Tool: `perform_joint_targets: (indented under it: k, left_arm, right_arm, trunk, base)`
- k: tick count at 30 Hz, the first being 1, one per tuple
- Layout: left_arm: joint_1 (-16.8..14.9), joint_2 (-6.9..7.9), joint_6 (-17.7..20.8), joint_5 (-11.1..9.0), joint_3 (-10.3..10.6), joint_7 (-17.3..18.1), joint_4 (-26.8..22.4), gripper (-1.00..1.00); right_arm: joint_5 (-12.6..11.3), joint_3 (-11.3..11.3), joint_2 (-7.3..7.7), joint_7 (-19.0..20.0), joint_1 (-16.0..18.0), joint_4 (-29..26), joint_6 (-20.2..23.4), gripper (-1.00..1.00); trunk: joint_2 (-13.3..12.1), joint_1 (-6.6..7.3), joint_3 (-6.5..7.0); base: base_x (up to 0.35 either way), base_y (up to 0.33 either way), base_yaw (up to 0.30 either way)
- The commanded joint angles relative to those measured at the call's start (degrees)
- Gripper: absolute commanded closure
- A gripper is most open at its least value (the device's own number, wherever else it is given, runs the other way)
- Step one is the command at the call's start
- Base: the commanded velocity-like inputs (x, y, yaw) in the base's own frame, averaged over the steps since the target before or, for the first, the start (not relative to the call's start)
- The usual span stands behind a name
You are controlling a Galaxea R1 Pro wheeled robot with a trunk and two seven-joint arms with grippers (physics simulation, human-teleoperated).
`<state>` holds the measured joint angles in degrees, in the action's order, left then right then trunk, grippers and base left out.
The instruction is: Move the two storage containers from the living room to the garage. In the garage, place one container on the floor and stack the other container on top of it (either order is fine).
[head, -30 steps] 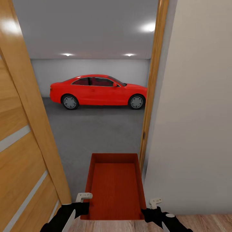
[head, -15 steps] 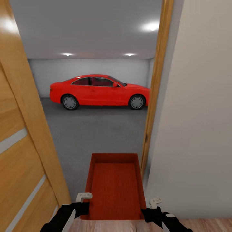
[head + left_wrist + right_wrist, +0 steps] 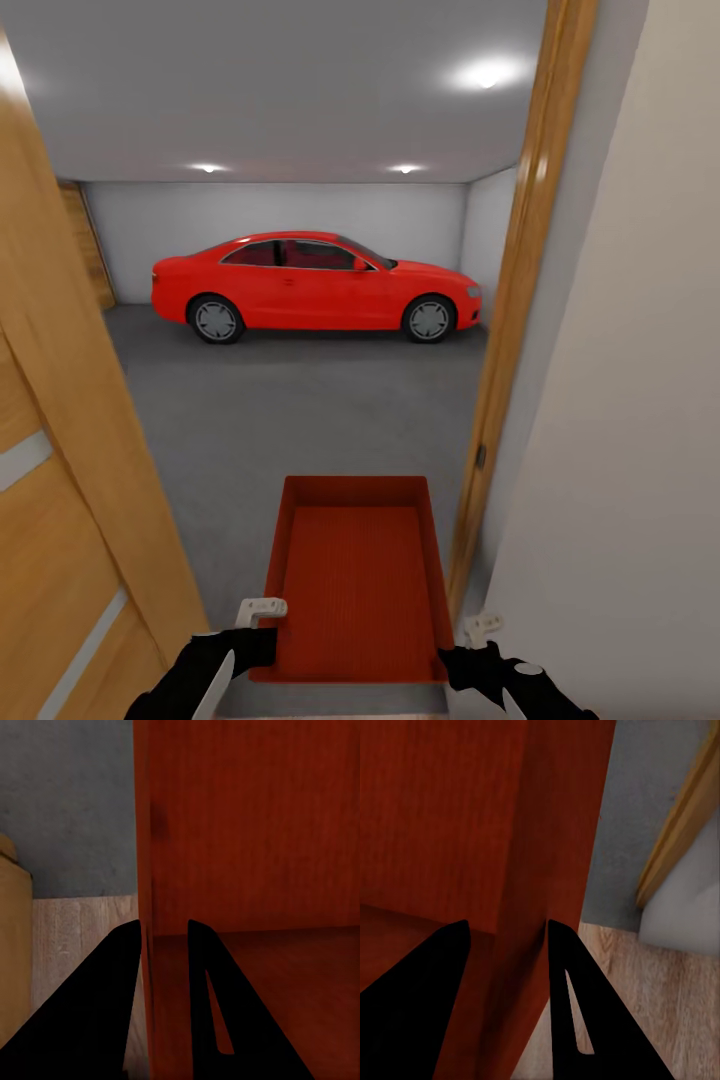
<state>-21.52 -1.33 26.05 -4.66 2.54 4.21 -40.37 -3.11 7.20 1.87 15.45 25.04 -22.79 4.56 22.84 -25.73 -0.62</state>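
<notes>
One orange-red open-top storage container [image 3: 355,590] hangs level in front of me, held by its near corners. My left gripper [image 3: 262,625] is shut on its left wall, and in the left wrist view the black fingers [image 3: 112,982] straddle that thin wall [image 3: 146,870]. My right gripper [image 3: 470,635] is shut on the right wall [image 3: 540,855] in the same way. Through the doorway lies the garage, with its dark grey concrete floor [image 3: 290,420] and white back wall [image 3: 280,215]. The container's far end reaches over that floor.
An open wooden door [image 3: 60,450] stands close on my left. The door frame [image 3: 515,330] and a white wall [image 3: 630,450] stand close on my right. A red car [image 3: 315,285] is parked across the far side of the garage. Light wood planks [image 3: 660,982] lie under the grippers.
The view has advanced into the doorway, so the door and frame have spread apart and more of the garage shows. The container keeps its place between both grippers.
</notes>
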Motion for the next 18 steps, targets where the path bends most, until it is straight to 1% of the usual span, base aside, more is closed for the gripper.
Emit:
perform_joint_targets:
  k: [1,2,4,16,18]
  left_arm:
    - [0.0,-1.92,-1.8,-0.1,0.1,-0.3,-0.1,1.00]
    - [0.0,-1.90,-1.8,-0.1,0.1,-0.3,-0.1,1.00]
    - [0.0,-1.94,-1.8,-0.1,0.1,-0.3,-0.1,1.00]
    - [0.0,-2.00,-1.8,-0.1,0.1,-0.3,-0.1,1.00]
    - [0.0,-2.01,-1.8,-0.1,0.1,-0.3,-0.1,1.00]
  right_arm:
    - [0.7,-0.4,-1.25,0.2,0.0,0.1,0.4,1.00]
    - [0.7,-0.4,-1.25,0.2,0.0,0.1,0.4,1.00]
    - [0.7,-0.4,-1.25,0.3,0.0,0.1,0.4,1.00]
    - [0.7,-0.4,-1.25,0.2,0.0,0.1,0.4,1.00]
    - [0.7,-0.4,-1.25,0.2,0.0,0.1,0.4,1.00]
  trunk:
    - [0.1,-0.05,-0.07]
    - [0.1,-0.05,-0.07]
    - [0.1,-0.05,-0.07]
    - [0.1,-0.05,-0.07]
    - [0.1,-0.05,-0.07]
  base:
    - [0.272,0.090,0.000]
    - [0.264,0.083,0.000]
    - [0.041,0.010,0.000]
    - [0.003,0.001,0.000]
    - [0.000,0.000,0.140]
